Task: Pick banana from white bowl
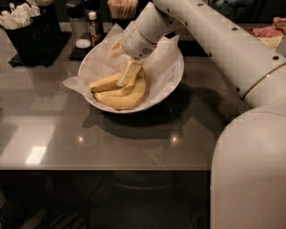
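The white bowl (172,78) stands on the grey table, lined with crinkled white paper (100,62). Yellow bananas lie in its front half. One banana (103,83) points left with a darker tip. Two larger curved bananas (123,97) lie just in front of it. My gripper (128,75) reaches down into the bowl from the upper right and sits right on top of the bananas, where the left one meets the other two. It hides the bananas' right ends and stems.
Behind the bowl stand a black holder with white utensils (27,27), a salt shaker (80,31), a small bottle (94,27) and a toothpick holder (121,8). My white arm (223,44) and body (250,170) fill the right side. The table's front edge (103,167) is near.
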`<state>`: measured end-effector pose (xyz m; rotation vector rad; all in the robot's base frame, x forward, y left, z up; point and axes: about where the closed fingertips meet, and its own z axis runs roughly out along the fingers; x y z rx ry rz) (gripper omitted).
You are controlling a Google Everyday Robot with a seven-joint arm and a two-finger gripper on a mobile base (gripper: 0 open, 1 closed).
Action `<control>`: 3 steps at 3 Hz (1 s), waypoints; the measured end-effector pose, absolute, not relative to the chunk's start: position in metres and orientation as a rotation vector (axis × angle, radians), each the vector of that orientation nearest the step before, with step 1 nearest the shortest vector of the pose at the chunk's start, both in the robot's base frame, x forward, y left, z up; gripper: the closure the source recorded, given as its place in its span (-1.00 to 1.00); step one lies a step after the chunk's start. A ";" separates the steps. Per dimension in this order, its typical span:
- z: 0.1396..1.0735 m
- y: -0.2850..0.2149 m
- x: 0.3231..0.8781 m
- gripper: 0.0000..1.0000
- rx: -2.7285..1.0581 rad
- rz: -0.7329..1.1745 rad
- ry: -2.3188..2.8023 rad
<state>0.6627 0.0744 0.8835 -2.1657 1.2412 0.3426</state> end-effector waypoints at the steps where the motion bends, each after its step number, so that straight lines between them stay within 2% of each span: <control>1: 0.878 0.075 0.665 -0.28 -2.166 0.313 1.264; 3: 0.866 0.089 0.666 -0.26 -2.220 0.323 1.253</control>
